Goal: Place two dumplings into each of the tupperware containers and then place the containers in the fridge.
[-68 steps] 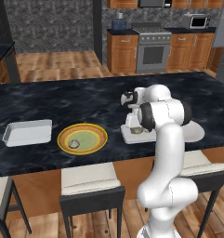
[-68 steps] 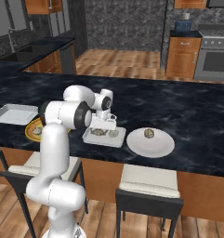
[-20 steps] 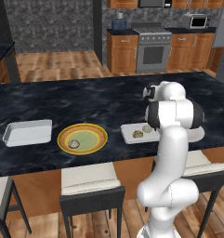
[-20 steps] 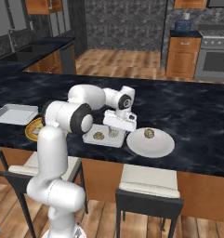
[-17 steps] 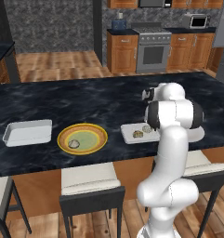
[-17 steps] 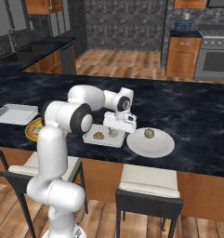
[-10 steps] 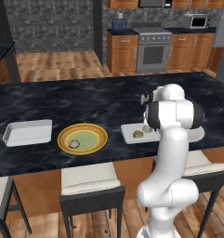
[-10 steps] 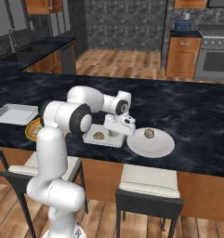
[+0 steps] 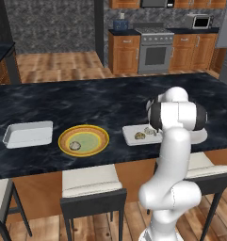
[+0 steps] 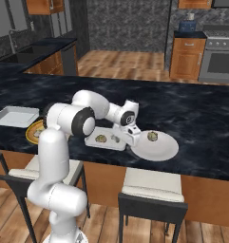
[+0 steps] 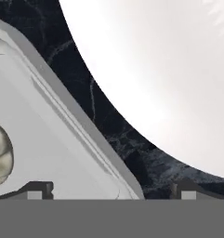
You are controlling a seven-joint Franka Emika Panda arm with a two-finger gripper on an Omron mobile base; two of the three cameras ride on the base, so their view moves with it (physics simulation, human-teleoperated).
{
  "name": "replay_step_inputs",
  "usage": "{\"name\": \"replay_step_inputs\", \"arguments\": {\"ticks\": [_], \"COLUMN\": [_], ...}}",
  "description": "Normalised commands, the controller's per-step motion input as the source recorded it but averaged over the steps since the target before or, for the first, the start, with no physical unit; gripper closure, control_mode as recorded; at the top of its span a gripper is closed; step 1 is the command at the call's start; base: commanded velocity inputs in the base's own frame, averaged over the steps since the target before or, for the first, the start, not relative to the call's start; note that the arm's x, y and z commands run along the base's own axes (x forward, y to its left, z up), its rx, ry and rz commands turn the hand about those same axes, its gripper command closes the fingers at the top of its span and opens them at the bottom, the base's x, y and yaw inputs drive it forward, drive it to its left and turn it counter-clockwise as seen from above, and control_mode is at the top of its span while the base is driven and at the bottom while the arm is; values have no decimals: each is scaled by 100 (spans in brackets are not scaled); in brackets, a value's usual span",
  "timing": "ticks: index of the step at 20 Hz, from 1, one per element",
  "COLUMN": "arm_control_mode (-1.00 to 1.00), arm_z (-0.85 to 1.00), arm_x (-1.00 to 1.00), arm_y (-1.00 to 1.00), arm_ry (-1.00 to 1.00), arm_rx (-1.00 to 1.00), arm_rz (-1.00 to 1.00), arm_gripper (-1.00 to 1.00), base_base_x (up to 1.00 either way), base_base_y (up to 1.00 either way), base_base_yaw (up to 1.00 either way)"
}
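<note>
A white robot arm reaches low over a dark marble kitchen island (image 9: 86,101). Its gripper (image 11: 108,188) hangs with jaws spread wide, holding nothing, straddling the rim of a white tupperware container (image 10: 106,141) at the end nearest a round white plate (image 10: 156,147). One finger tip sits over the container floor, the other over the black counter strip between container and plate.

This container holds two dumplings (image 10: 101,138), one of them seen close up at the left edge of the hand view (image 11: 1,155). A third dumpling (image 10: 152,136) rests on the white plate. A fourth (image 9: 75,145) lies on a yellow-rimmed green plate (image 9: 84,140) further along. The second tupperware container (image 9: 28,133) sits beyond that plate, and looks empty.

The near container appears filled, so that step seems done. The likely next move is to close the jaws on the rim of this container, then move it. The fridge step remains.
</note>
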Motion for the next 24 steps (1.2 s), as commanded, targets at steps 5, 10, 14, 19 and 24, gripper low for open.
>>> {"name": "replay_step_inputs", "arguments": {"ticks": [5, 10, 14, 19, 24], "arm_control_mode": [-100, -100, -100, -100, -100], "arm_z": [-13, -11, -6, 0, 0], "arm_x": [17, 10, -12, -31, -38], "arm_y": [10, 4, -3, -11, -7], "arm_ry": [-8, -7, -6, -7, -3], "arm_rx": [-9, -4, 0, 0, 0], "arm_rz": [-10, -2, 0, 0, 0], "arm_gripper": [-100, -100, -100, -100, -100], "base_base_x": [0, 0, 0, 0, 0], "base_base_y": [0, 0, 0, 0, 0], "base_base_yaw": [0, 0, 0, 0, 0]}}
